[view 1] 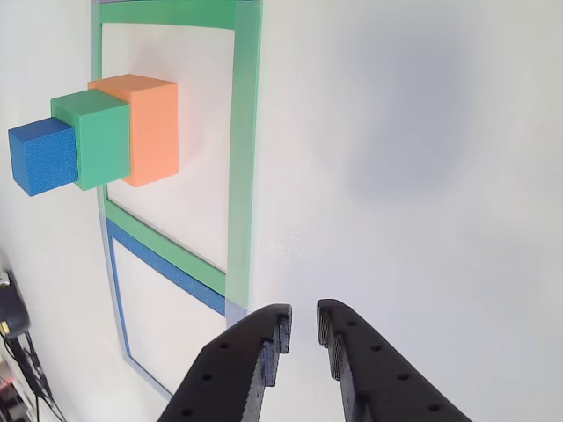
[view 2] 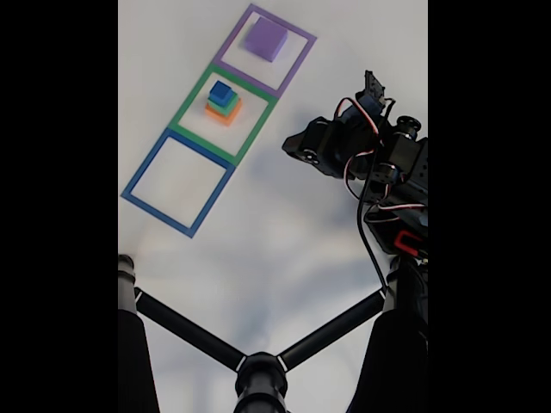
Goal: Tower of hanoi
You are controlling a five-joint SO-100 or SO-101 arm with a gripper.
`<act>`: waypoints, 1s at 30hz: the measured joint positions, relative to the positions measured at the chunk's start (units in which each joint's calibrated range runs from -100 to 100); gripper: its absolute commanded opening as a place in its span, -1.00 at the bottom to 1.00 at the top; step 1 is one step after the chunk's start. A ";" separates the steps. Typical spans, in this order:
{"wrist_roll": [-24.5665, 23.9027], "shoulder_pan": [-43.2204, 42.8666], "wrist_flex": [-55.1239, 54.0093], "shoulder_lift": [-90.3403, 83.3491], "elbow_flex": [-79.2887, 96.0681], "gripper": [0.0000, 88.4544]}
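Observation:
The tower of hanoi stands in two places. In the fixed view the purple block [view 2: 265, 39] sits alone inside the purple tape outline [view 2: 294, 60]. An orange block [view 2: 225, 113], a green block [view 2: 227, 105] and a blue block [view 2: 221, 91] are stacked inside the green outline [view 2: 194, 103]. The other view lies on its side and shows the same stack: orange [view 1: 154, 127], green [view 1: 97, 136], blue [view 1: 42, 156]. My black gripper [view 1: 300, 327] enters at the bottom, away from the stack, over bare table. Its fingers stand a narrow gap apart with nothing between them.
The blue tape outline [view 2: 176, 182] has nothing in it. My arm [view 2: 379, 155] with its red and white wires stands to the right of the squares. Black tripod legs [view 2: 258, 366] cross the bottom of the fixed view. Cables [view 1: 22, 360] lie at the lower left.

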 measured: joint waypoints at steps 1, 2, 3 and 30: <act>0.00 0.00 0.00 0.00 0.00 -1.00; 0.00 0.00 0.00 0.00 0.00 -1.00; 0.00 0.00 0.00 0.00 0.00 -1.00; 1.37 -1.26 0.00 0.00 0.00 -1.00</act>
